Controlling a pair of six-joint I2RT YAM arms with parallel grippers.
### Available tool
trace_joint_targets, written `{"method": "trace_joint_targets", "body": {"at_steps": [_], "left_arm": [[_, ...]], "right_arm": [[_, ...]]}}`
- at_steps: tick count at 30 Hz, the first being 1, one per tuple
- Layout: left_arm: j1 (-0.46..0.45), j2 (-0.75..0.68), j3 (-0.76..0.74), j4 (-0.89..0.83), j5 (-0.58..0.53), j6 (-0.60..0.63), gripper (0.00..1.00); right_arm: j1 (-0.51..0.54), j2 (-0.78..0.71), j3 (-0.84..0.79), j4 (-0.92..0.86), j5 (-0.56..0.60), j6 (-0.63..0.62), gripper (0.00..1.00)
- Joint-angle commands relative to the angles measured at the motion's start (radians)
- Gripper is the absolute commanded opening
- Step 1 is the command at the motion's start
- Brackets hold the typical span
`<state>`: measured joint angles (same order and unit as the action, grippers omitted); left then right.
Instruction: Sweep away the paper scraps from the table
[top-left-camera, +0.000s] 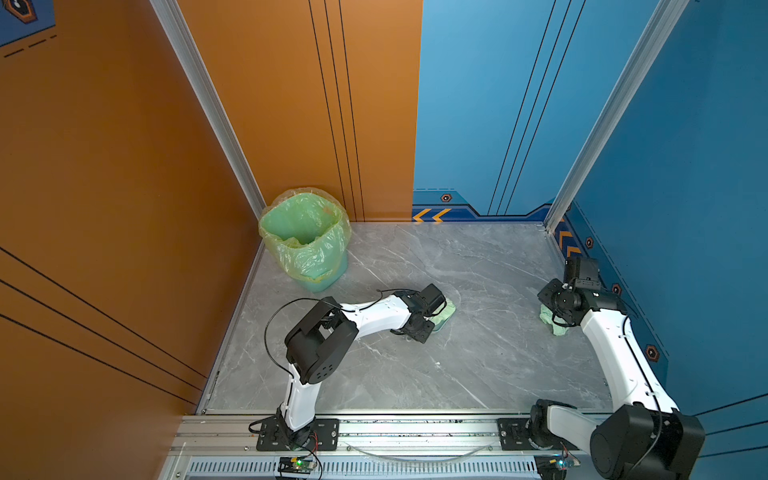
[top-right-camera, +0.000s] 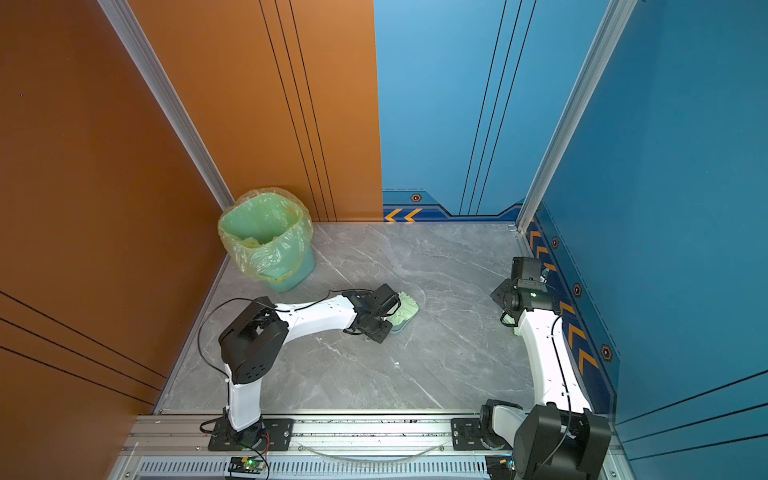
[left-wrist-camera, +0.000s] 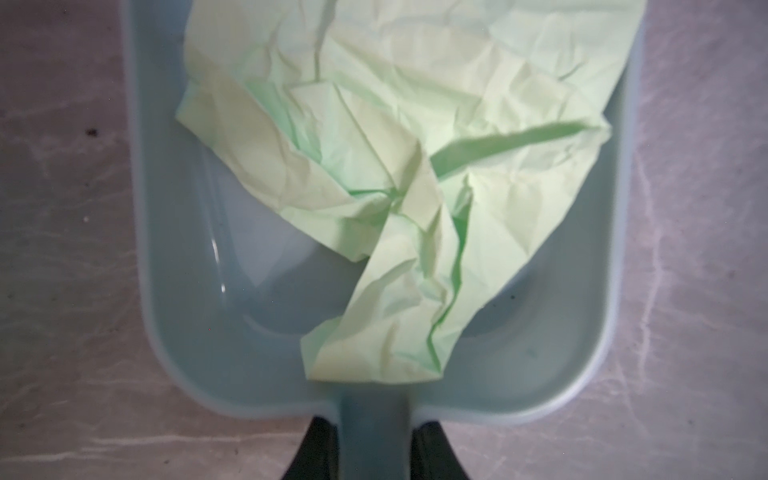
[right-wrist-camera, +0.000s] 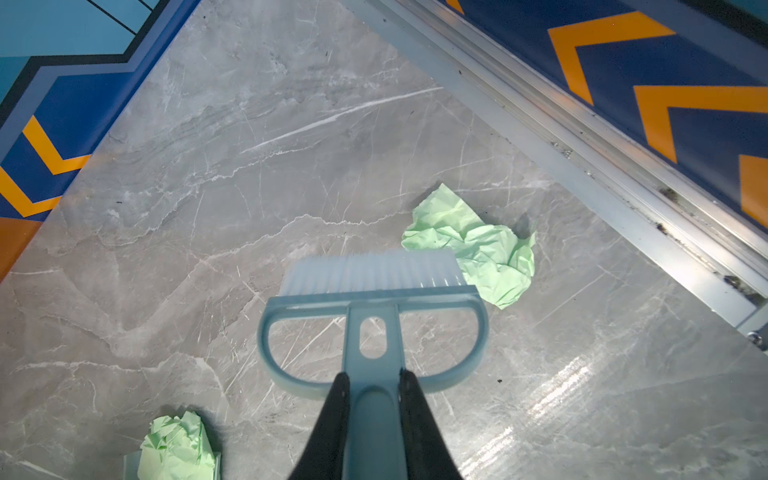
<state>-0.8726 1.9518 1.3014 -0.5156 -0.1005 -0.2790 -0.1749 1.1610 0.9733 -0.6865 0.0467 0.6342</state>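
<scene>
Sweeping with the right pincer (right-wrist-camera: 374, 376) clamped on the brush (right-wrist-camera: 374, 272), you may flick the scrap (right-wrist-camera: 486, 253) just ahead against the rail (right-wrist-camera: 582, 153), away from the left pincer's (left-wrist-camera: 374, 422) gripped dustpan (left-wrist-camera: 178, 311).

- A crumpled pale green paper scrap (left-wrist-camera: 415, 166) lies inside the dustpan (left-wrist-camera: 174, 291) and covers most of its floor.
- A second crumpled green scrap (right-wrist-camera: 478, 245) lies on the bench (top-left-camera: 478, 266), well apart from the dustpan, to its right in both top views.
- The bench is grey marble with white veins.
</scene>
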Motion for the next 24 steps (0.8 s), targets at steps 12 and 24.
{"method": "trace_joint_targets", "body": {"at_steps": [12, 24], "left_arm": [[0.033, -0.062, -0.058, 0.030, -0.007, -0.035, 0.00], [0.049, -0.126, -0.062, 0.009, -0.038, -0.029, 0.00]], "right_arm": [[0.080, 0.070, 0.005, 0.030, -0.124, -0.047, 0.00], [0.117, 0.110, 0.026, 0.030, -0.159, -0.072, 0.00]]}}
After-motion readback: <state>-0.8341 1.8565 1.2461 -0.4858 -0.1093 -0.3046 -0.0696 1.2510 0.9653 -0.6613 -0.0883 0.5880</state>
